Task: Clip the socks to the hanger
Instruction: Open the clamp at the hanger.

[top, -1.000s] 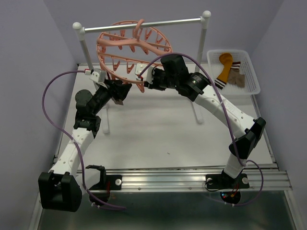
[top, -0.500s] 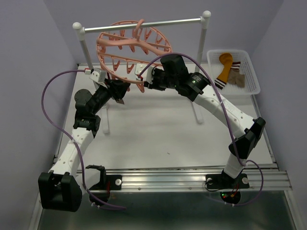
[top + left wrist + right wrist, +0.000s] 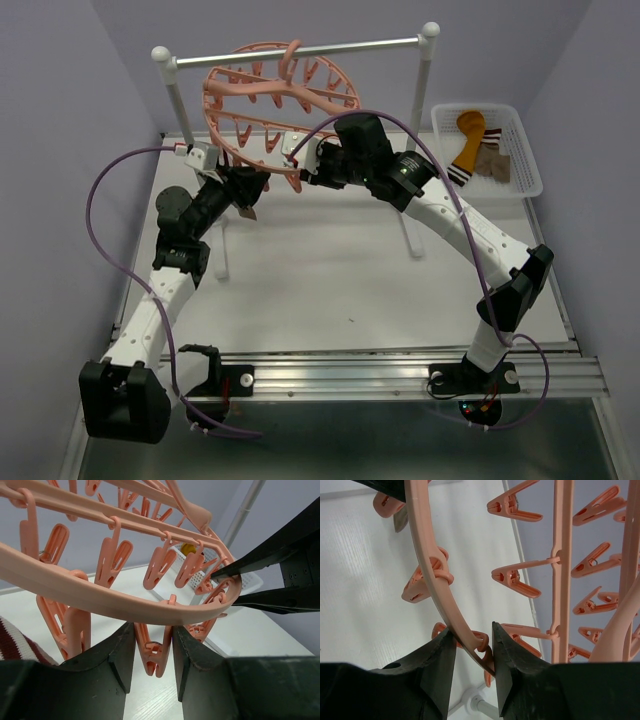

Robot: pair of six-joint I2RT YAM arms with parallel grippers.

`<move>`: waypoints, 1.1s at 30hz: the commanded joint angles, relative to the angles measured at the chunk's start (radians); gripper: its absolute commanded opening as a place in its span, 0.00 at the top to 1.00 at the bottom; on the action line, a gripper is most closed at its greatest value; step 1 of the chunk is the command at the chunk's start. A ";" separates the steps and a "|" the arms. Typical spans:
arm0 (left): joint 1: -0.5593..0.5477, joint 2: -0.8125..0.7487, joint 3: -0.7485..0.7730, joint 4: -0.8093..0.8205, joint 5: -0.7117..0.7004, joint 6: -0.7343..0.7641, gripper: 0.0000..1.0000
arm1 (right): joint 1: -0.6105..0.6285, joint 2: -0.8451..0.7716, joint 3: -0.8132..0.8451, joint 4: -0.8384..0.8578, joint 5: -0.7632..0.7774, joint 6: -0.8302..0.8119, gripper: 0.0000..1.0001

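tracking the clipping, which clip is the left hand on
The clip under the hanger's near rim, inside the left hand; the rest hang outside it.

Left arm (image 3: 150,310) & right arm (image 3: 465,230): white link shells w/ black joint housings, black base blocks. A purple cable (image 3: 88,205) loops along ea.; left hand (image 3: 152,630) & right hand (image 3: 472,630) have black wedge fingers.

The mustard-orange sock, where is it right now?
Top external view, far right: the mustard-orange sock lies in the white basket, just right of the rail stand's right post.
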 commanded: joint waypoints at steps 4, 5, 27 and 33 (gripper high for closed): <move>-0.021 -0.092 -0.010 -0.043 -0.100 -0.036 1.00 | -0.005 -0.010 0.054 0.035 0.056 0.044 0.58; -0.027 -0.100 -0.010 -0.054 -0.117 -0.042 1.00 | -0.005 -0.010 0.054 0.037 0.056 0.045 0.56; -0.122 -0.034 0.113 -0.244 -0.333 -0.197 1.00 | -0.005 -0.039 0.014 0.073 0.110 0.075 0.44; -0.129 -0.020 0.143 -0.263 -0.304 -0.237 1.00 | -0.005 -0.057 -0.003 0.087 0.103 0.095 0.44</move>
